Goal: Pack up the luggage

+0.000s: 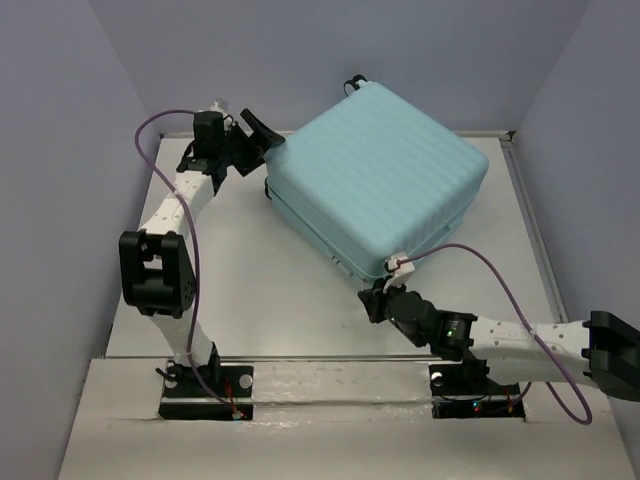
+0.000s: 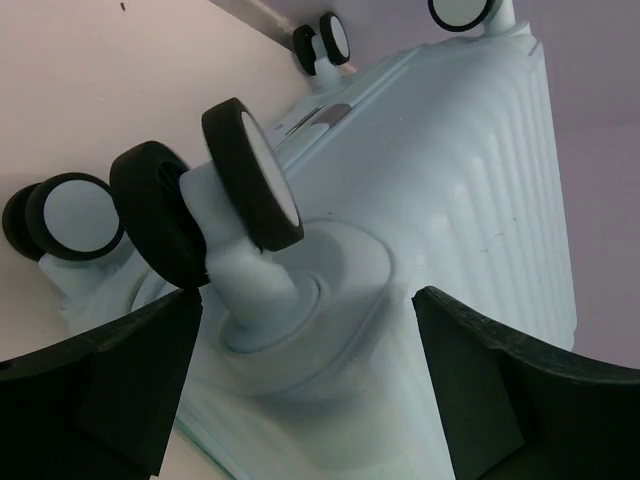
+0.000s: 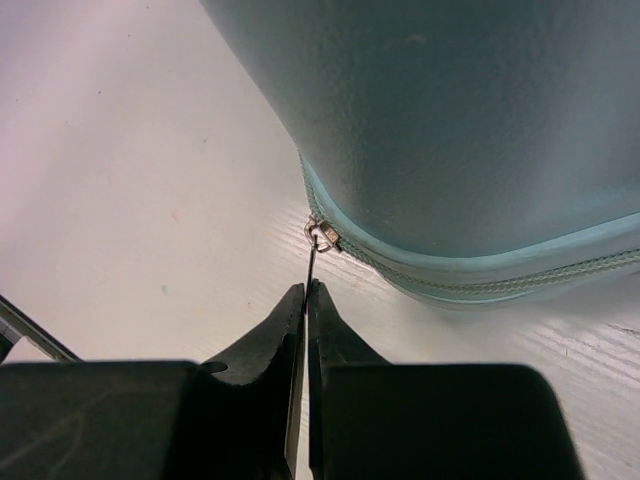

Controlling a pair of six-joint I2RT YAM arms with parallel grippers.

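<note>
Robot arms appear set to unzip the closed luggage (image 1: 375, 175), which lies flat on a table (image 1: 270, 300).
Nearest, the right gripper (image 3: 305, 290) is pinching the thin zipper pull (image 3: 318, 240) at the luggage's near corner. At its far-left corner, the left gripper (image 2: 305, 300) is spread either side of a caster wheel (image 2: 250, 175). The next move likely calls for drawing the pull steadily along the track.

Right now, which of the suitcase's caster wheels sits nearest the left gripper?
The twin caster directly ahead of the open left gripper, its stem framed by the fingers; the other three sit farther along the luggage.
</note>
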